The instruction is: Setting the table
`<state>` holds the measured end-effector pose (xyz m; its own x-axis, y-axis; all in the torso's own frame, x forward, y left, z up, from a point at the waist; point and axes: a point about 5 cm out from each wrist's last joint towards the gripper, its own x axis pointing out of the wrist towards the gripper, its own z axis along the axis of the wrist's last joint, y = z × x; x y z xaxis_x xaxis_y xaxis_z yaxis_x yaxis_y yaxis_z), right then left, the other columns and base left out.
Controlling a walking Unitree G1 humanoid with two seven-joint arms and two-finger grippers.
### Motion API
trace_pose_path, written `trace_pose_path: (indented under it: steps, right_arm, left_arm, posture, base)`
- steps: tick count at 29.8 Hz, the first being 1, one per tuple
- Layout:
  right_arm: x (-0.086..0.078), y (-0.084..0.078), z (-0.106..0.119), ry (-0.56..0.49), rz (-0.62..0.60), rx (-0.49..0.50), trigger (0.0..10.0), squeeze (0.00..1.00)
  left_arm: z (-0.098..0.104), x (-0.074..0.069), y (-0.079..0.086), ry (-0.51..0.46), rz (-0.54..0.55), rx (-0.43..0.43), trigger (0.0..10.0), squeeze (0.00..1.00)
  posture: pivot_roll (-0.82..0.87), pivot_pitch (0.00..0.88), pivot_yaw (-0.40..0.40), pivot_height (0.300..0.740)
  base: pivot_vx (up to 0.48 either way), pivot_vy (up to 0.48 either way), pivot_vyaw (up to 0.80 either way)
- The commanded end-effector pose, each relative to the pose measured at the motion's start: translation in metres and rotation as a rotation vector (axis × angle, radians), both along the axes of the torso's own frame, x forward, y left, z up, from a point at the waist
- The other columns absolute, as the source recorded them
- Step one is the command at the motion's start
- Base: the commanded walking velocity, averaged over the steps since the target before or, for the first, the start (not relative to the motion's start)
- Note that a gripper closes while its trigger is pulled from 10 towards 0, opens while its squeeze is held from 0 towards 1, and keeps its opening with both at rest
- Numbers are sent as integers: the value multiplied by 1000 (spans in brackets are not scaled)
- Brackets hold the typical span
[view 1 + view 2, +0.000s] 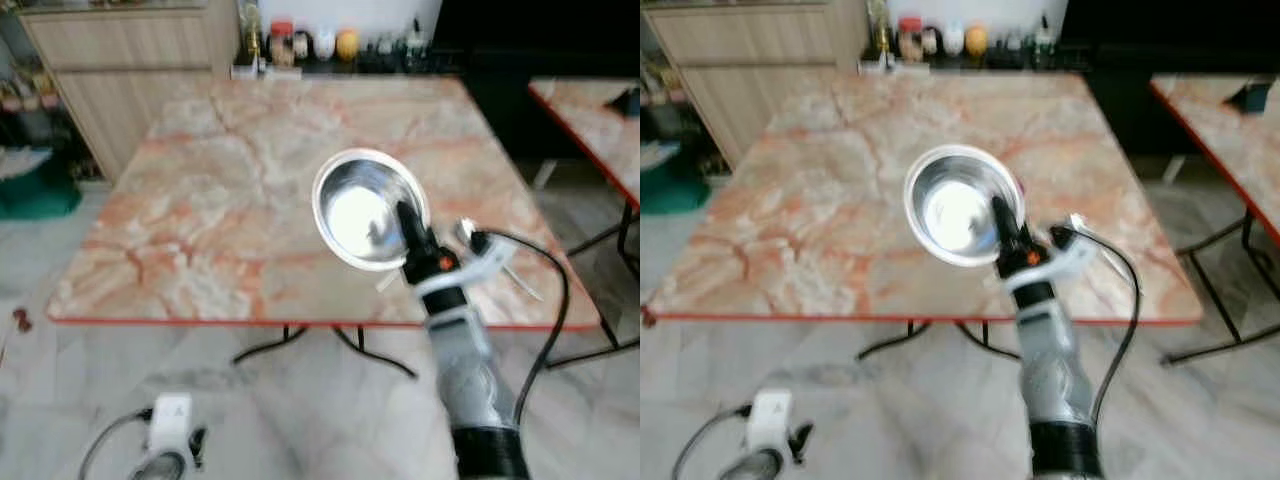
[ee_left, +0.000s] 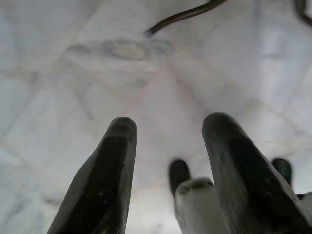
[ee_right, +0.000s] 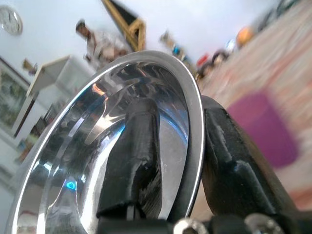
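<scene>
I've got the right end effector (image 1: 405, 228) pinching the steel bowl (image 1: 367, 208) by its rim above the table (image 1: 230, 190); looks light, rigid, prob slick. Left end effector (image 2: 168, 161) open, idle.

Silver bowl (image 1: 362, 210) — black right claw (image 1: 405, 222) — pink-orange marbled table (image 1: 200, 210), red-edged.

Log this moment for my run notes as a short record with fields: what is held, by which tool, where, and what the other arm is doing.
held item: metal bowl, shiny, nothing in it
holder: right tool, shut on the bowl's rim, one finger inside and one outside
position: over the near right part of the marble table; the bowl is held clear of it
left tool: open, low by the pale floor
behind the table: jars and bottles
</scene>
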<state>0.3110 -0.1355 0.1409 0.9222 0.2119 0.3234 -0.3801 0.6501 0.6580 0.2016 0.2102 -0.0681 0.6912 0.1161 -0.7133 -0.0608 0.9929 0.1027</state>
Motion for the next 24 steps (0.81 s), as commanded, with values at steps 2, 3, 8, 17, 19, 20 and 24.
trace_pose_path:
  steps: [2, 3, 8, 17, 19, 20, 24]
  right_arm:
    - [1, 10, 7, -27, 32, 13, 10000, 0]
    - [2, 11, 8, -28, 33, 14, 10000, 0]
    - [2, 13, 9, -30, 38, 16, 10000, 0]
    - [3, 13, 9, -32, 44, 13, 10000, 0]
    - [3, 13, 9, -33, 45, 12, 10000, 0]
    - [3, 13, 9, -32, 45, 12, 10000, 0]
    - [3, 14, 9, -33, 49, 11, 10000, 0]
  left_arm:
    - [0, -3, 10, 12, 13, 23, 10000, 0]
    - [0, -3, 10, 11, 13, 23, 10000, 0]
    - [0, -3, 10, 11, 15, 22, 10000, 0]
    - [0, -4, 9, 10, 15, 20, 10000, 0]
    - [0, -4, 9, 10, 14, 20, 10000, 0]
    - [0, -4, 9, 10, 14, 20, 10000, 0]
    - [-1, -4, 8, 11, 16, 18, 10000, 0]
  posture:
    - [-63, 15, -7, 740]
    - [-59, 13, -8, 740]
    - [-57, 10, -12, 740]
    - [-58, 0, -15, 740]
    - [-58, 0, -15, 740]
    - [-58, 0, -15, 740]
    - [-60, 0, -17, 740]
  base:
    - [0, -319, 0]
    - [0, -315, 0]
    - [0, -315, 0]
    - [0, -315, 0]
    - [0, -311, 0]
    - [0, -315, 0]
    - [0, -313, 0]
